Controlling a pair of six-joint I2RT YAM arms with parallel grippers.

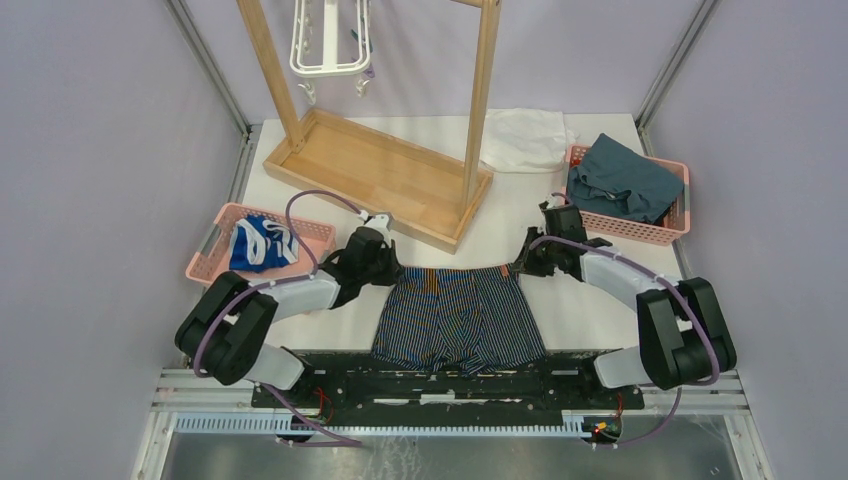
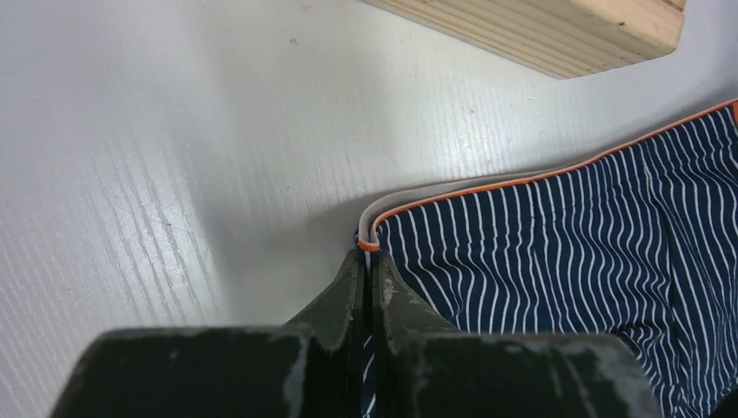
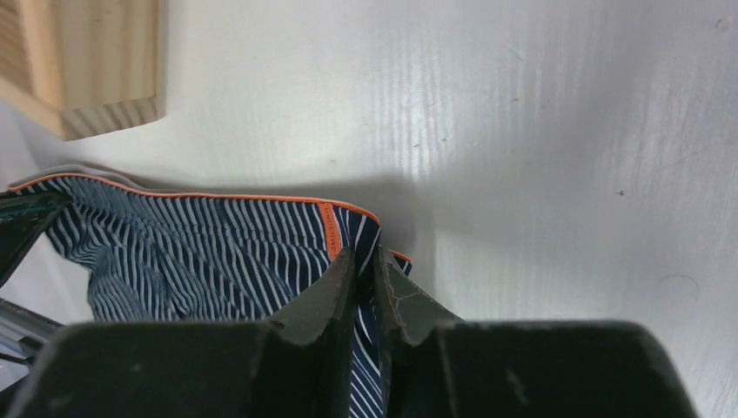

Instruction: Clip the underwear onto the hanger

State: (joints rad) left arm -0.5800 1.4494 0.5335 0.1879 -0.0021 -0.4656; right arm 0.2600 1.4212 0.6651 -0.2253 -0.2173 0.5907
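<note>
The underwear (image 1: 458, 318), navy with thin pinstripes and orange trim, lies spread on the table between the two arms, its legs over the near edge. My left gripper (image 1: 396, 270) is shut on the left corner of its waistband (image 2: 367, 254). At the other corner of the waistband my right gripper (image 1: 512, 268) is shut on the fabric (image 3: 364, 252), next to a small orange label (image 3: 329, 228). The white hanger (image 1: 330, 40) hangs at the top of the wooden rack, far behind, with clips dangling under it.
The tall wooden rack (image 1: 375, 170) stands on its tray base just behind the underwear. A pink basket (image 1: 222, 240) with a blue-and-white garment is at the left. Another pink basket (image 1: 672, 232) with teal cloth is at the right, a white cloth (image 1: 525, 138) beside it.
</note>
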